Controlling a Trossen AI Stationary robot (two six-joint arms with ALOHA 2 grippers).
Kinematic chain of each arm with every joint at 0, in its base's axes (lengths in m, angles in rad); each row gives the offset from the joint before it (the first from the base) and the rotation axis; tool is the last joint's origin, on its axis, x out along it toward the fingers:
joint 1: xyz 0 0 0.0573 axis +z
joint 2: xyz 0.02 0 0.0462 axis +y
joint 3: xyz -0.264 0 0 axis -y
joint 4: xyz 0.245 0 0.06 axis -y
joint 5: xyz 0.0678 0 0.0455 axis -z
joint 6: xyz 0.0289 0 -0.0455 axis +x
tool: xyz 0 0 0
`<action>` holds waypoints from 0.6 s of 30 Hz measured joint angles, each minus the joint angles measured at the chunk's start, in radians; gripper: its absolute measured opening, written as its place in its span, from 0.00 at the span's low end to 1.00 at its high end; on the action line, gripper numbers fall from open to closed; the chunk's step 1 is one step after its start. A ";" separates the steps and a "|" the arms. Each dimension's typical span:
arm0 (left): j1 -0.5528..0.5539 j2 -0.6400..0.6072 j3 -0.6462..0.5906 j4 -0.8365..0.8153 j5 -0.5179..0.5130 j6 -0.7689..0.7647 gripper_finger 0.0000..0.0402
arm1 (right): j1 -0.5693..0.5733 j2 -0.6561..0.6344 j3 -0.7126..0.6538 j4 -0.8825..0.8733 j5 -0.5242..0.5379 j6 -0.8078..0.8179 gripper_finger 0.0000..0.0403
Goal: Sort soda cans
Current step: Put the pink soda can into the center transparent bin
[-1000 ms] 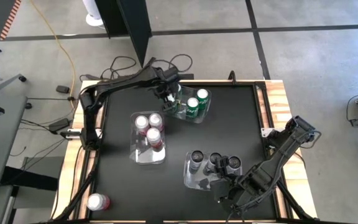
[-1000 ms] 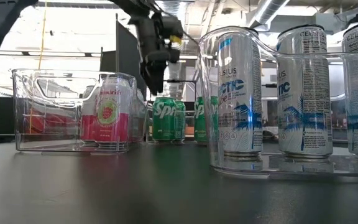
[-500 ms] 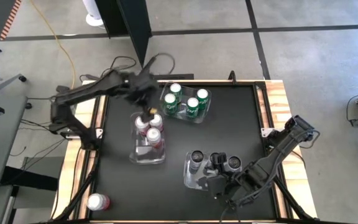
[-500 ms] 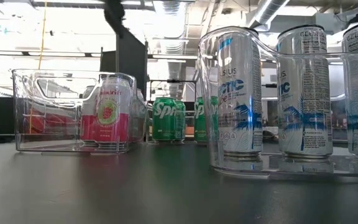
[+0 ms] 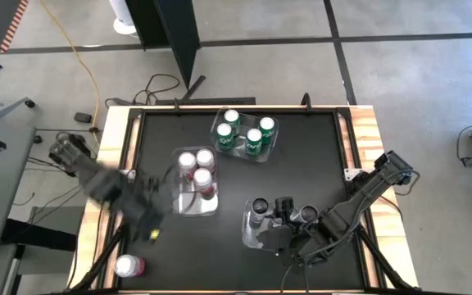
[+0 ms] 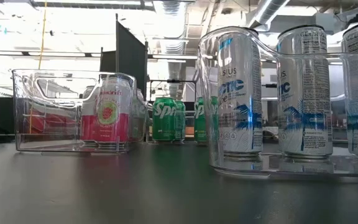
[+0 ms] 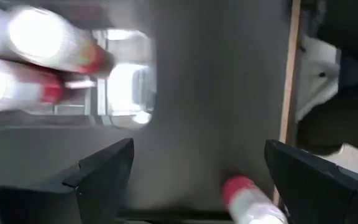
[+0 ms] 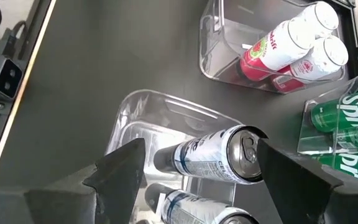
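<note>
From above, we saw the left gripper (image 5: 147,220) blurred near the table's (image 5: 301,172) left edge, above a lone red can (image 5: 128,265) by the near-left corner. Its wrist view alone showed the fingers spread wide, empty. The right gripper (image 5: 279,238) hung open over the grey cans (image 5: 258,208). The low and right wrist views showed the labels of the green cans (image 6: 168,118).

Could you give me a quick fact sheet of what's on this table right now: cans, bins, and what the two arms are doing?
Green soda cans: four, upright in the far clear plastic bin
Red-pink soda cans: three in the middle clear bin
Loose red-pink can: standing at the table's near left corner
Silver cans: in the near clear bin
Left gripper: open, above the loose can
Right gripper: open, over the near bin
</note>
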 joint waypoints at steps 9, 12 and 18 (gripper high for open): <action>-0.286 0.221 0.000 -0.002 0.110 -0.375 0.85 | -0.003 0.000 0.000 0.048 0.000 0.000 0.81; -0.328 0.291 0.000 -0.003 0.201 -0.435 0.85 | -0.003 0.000 0.000 0.052 0.000 -0.001 0.81; -0.390 0.360 -0.001 -0.002 0.277 -0.562 0.85 | -0.003 0.000 0.000 0.070 0.000 -0.003 0.81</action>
